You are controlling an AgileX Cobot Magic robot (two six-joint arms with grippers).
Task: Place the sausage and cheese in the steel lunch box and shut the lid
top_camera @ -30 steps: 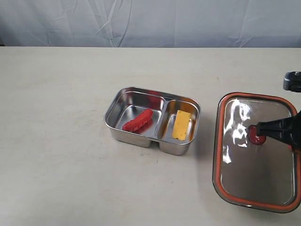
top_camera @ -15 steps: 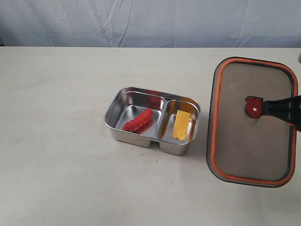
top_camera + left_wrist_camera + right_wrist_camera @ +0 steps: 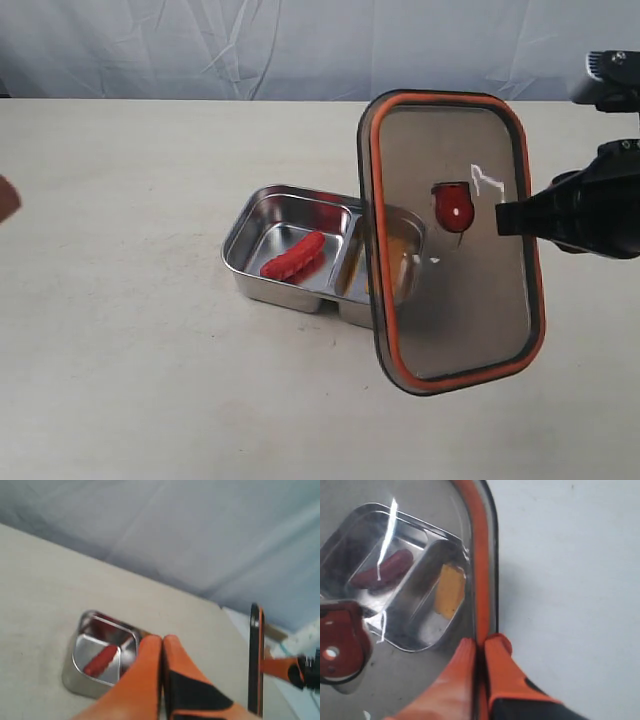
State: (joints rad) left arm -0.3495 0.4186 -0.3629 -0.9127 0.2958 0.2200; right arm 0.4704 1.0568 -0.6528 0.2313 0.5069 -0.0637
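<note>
near the steel lunch box (image 3: 275,225), right gripper (image 3: 479,647) pinches the tilted lid (image 3: 440,290) by its rim; needs levelling, centring, then lowering squarely.

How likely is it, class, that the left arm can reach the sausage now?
Probably yes. The sausage lies uncovered in the steel lunch box, and the lid, gripped by the right tool, is held up on the cheese side. The left tool is shut and must open first.
</note>
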